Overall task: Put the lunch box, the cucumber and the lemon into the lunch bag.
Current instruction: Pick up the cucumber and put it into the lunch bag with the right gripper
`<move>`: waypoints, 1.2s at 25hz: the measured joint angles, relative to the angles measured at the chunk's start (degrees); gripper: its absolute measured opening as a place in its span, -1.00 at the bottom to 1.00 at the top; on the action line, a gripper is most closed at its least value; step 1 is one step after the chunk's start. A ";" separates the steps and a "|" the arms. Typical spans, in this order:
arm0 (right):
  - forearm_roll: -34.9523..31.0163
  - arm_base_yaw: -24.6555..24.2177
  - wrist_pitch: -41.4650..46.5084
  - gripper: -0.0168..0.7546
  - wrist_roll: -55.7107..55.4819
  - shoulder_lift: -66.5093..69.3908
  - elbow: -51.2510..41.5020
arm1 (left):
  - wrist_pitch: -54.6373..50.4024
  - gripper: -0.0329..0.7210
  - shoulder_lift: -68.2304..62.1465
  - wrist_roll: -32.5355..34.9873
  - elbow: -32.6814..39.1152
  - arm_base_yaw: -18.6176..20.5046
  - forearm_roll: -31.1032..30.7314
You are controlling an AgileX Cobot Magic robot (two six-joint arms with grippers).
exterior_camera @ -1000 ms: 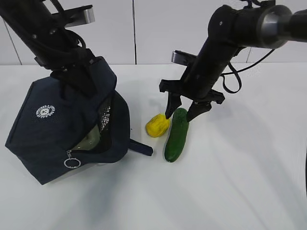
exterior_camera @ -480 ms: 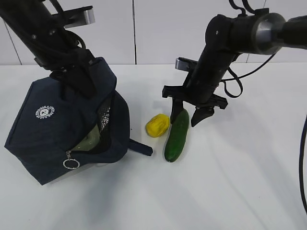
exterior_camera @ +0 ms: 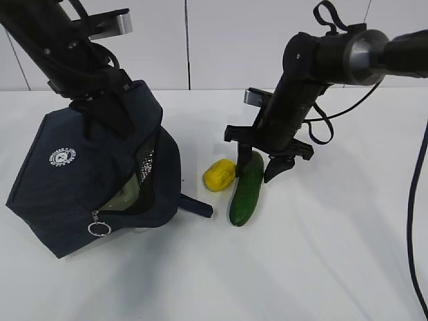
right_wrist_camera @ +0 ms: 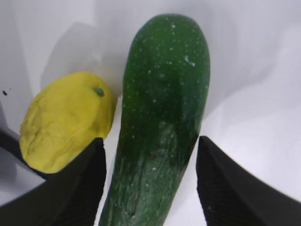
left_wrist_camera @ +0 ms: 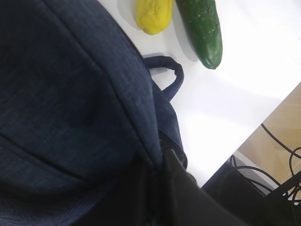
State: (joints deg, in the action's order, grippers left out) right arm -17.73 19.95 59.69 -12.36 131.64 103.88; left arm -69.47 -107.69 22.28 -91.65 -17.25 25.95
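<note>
Cucumber, dark green and smooth, lies between the open right claw fingers; closing should come next.

A: We note the exterior view looks down at a slant across the table.

B: We confirm both wrist views sit close, sharing the cucumber and lemon; the left looks past the lunch bag.

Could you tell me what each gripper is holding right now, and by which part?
The left gripper grips the lunch bag at its top; the right gripper stands open astride the cucumber, holding nothing.
</note>
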 joint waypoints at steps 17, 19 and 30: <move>1.77 0.00 5.91 -0.28 4.53 0.20 7.77 | -0.22 -0.87 0.00 0.04 0.00 0.00 0.00; 0.48 0.00 7.21 -0.28 7.80 -0.88 9.96 | -0.22 -0.87 0.00 0.04 0.00 0.00 0.00; -27.51 0.00 9.81 -0.28 28.50 -0.19 11.89 | 0.01 -0.87 1.29 0.13 0.00 0.00 -0.37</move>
State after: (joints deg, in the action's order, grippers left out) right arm -45.24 19.95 69.49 16.14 131.45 115.77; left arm -69.46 -106.39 22.41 -91.65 -17.25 25.58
